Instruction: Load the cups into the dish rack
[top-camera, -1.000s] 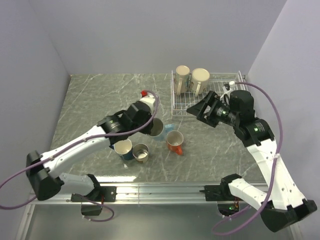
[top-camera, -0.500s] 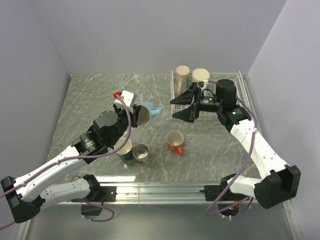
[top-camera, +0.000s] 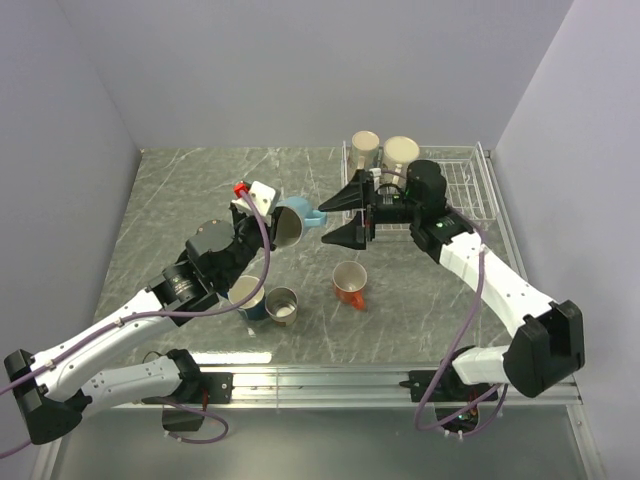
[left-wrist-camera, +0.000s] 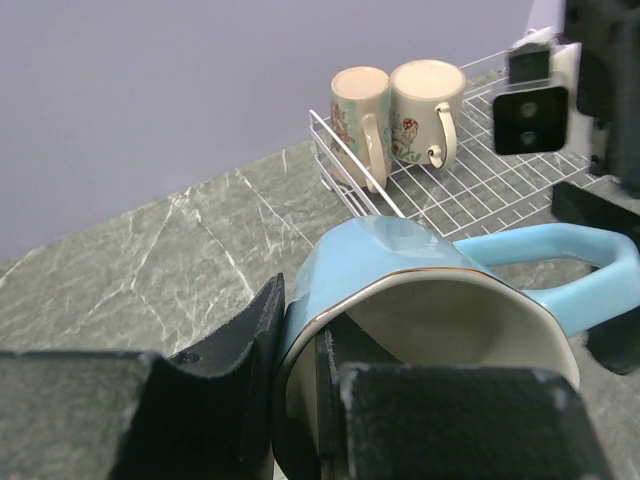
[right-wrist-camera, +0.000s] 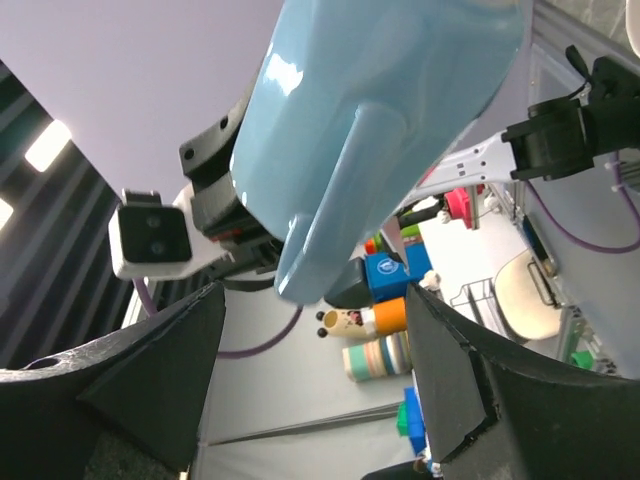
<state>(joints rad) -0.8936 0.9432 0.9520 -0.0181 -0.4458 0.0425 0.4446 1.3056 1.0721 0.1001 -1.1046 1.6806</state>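
Handle of light blue mug within spread right end effector

Light blue mug, cream inside.

Two mugs in rack; raised mug left.

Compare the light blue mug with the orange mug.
The light blue mug is lifted, its rim clamped in the left gripper; the orange mug stands free on the table. The light blue mug is tipped on its side; the orange mug is upright. Both have handles and pale insides.
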